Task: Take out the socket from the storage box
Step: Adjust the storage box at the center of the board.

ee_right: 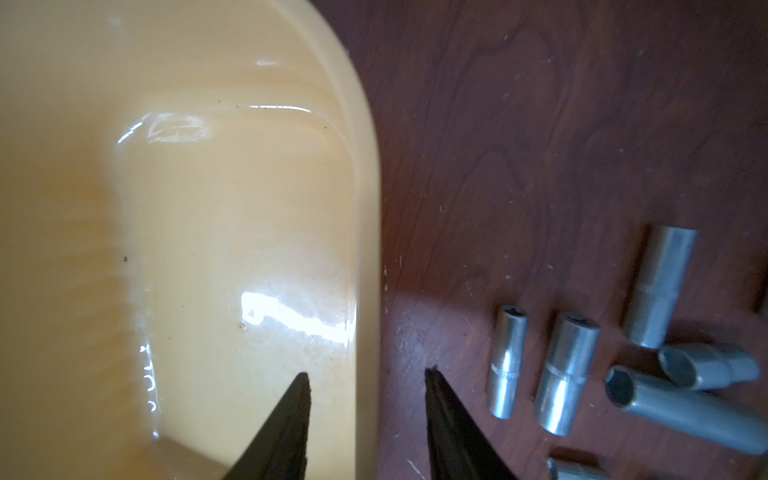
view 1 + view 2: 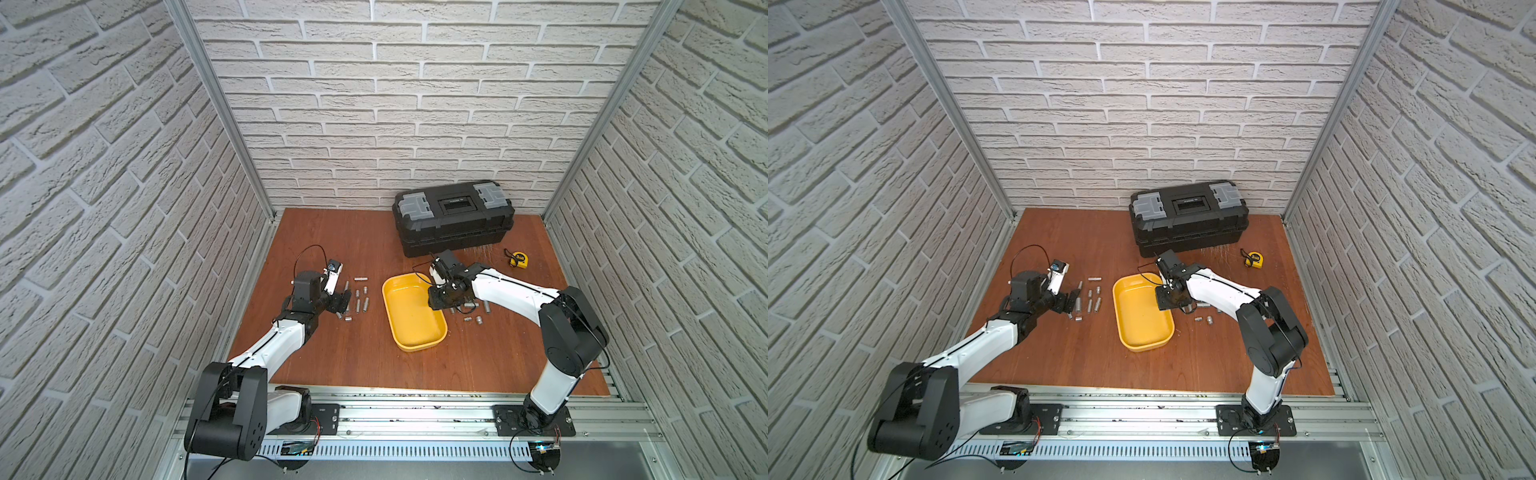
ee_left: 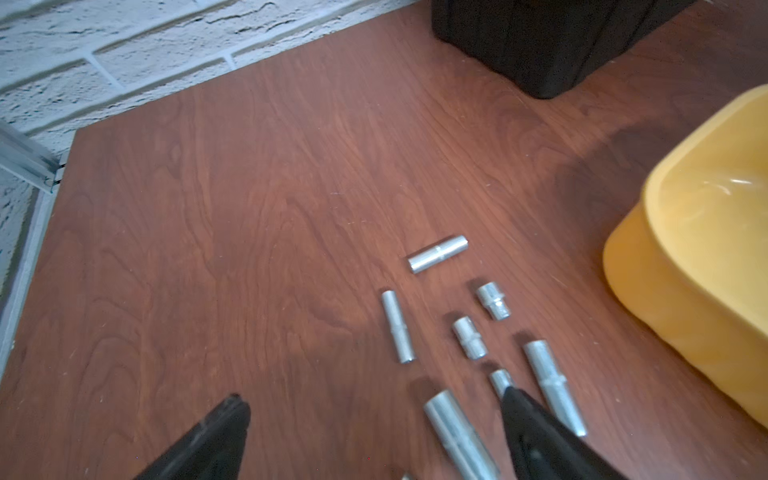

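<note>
The right gripper (image 1: 368,372) hangs half-spread and empty, its jaws straddling the rim of the yellow storage box (image 2: 411,320), one finger over the box floor and the other over the table (image 2: 357,365). Just outside that outer finger lie loose sockets (image 1: 567,374). The left gripper (image 3: 374,395) stands wide and empty, with further sockets (image 3: 437,253) ahead of its tips. The box looks bare, though the corner under the right wrist is partly hidden. Closing or dropping here would pinch the rim and tip the box. A sideways sweep would scatter the sockets.
</note>
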Action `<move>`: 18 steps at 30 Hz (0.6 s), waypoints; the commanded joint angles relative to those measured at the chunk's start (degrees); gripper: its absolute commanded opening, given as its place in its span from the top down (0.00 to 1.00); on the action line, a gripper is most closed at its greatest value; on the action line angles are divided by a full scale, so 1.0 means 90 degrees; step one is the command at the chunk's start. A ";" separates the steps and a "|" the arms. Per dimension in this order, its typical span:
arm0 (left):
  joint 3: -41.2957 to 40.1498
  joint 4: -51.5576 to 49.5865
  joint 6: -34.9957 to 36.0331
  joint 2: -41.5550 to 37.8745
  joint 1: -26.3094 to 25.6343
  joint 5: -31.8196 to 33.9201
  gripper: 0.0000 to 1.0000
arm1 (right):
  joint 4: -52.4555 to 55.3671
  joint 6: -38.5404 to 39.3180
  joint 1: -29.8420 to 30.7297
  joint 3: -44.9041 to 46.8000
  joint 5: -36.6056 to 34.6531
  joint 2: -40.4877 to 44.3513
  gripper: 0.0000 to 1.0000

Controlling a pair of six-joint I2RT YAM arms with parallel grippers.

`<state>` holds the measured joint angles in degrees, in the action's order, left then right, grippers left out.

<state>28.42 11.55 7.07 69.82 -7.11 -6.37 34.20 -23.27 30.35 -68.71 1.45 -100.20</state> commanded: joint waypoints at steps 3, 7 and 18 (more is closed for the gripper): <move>-0.0334 0.1109 -0.0272 0.0161 0.0379 0.0023 0.02 | -0.0151 0.0167 -0.0318 0.0336 -0.0873 0.1200 0.35; -0.0678 0.2022 -0.0452 0.0420 0.0704 -0.0130 0.02 | -0.0632 0.0438 -0.0956 0.1007 -0.1452 0.2088 0.24; -0.0990 0.4627 -0.0957 0.1732 0.1342 -0.0534 0.02 | -0.5023 0.2503 -0.2042 0.4926 -0.3112 0.4521 0.00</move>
<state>20.84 41.56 1.06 81.89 4.10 -9.41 5.65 -7.51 13.06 -30.30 -22.00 -62.02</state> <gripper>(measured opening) 0.982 0.992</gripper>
